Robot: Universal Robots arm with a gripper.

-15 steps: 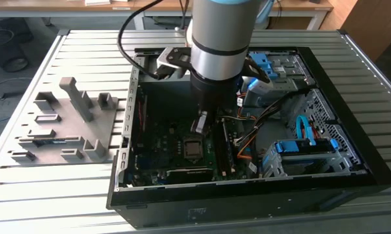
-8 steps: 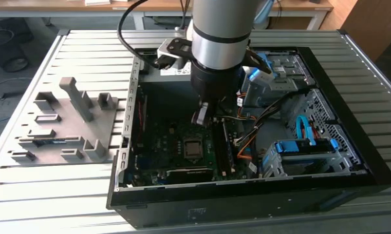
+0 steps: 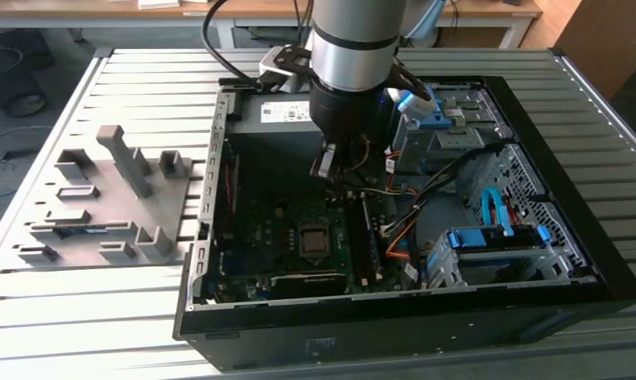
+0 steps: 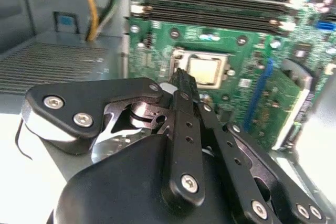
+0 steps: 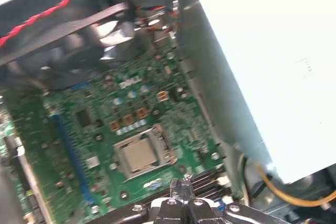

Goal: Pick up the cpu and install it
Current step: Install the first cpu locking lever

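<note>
We see the arm (image 3: 348, 47) coming straight down into the open computer case (image 3: 571, 261), wrist vertical. The gripper (image 3: 329, 170) hangs above the green motherboard (image 3: 286, 226), close to the grey power-supply box (image 3: 286, 115) at the case's far end in the exterior view.

In the second wrist view the gripper's (image 4: 181, 77) black fingers (image 4: 184, 85) are pressed together, tips meeting in one narrow point. Clenched, and nothing visible between them. In the first wrist view the closed tip (image 5: 181, 187) sits over the board edge beside the memory slots.

The cpu (image 4: 205, 71) lies flat inside the socket frame (image 4: 178, 56) on the motherboard, silvery top facing up. In the first wrist view the cpu (image 5: 139, 154) is square within its metal frame, apart from the fingertips, which are near it but not touching.

Writing: a white label (image 3: 286, 111) sits on the power-supply box and white lettering is on the board; we cannot read either. A yellow cable (image 5: 286, 192) runs beside the box.
</note>
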